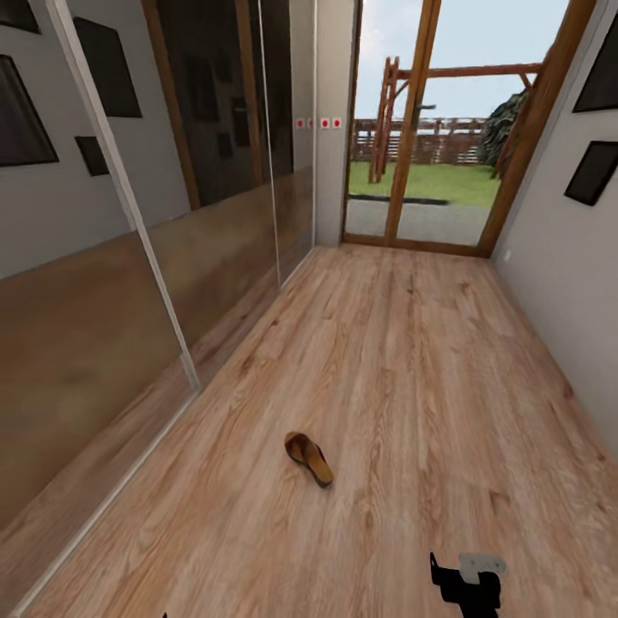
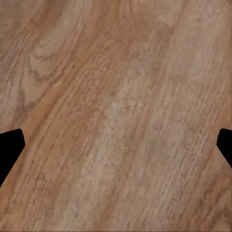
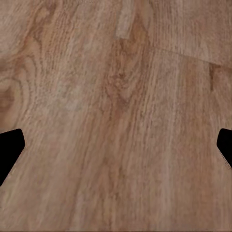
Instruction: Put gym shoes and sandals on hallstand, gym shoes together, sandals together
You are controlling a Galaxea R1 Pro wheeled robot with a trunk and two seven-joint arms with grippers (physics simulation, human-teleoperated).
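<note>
One dark-brown sandal (image 1: 309, 459) with a tan insole lies flat on the corridor floor (image 1: 412, 369), roughly in the middle of the head view and a little to the left. At the lower edge of that view, well to the right of the sandal and nearer to me, shows a black and grey part of my right arm (image 1: 468, 584). My left gripper (image 2: 116, 145) is open over bare planks, its black fingertips (image 2: 9, 150) wide apart. The right gripper (image 3: 116, 145) is open too, with only wood grain between its fingertips (image 3: 9, 152).
Mirrored wardrobe doors (image 1: 129, 283) run along the left wall. A grey wall with dark picture frames (image 1: 592, 172) closes the right side. At the far end stands a wood-framed glass door (image 1: 412, 172) onto a garden. Open floor stretches between the walls.
</note>
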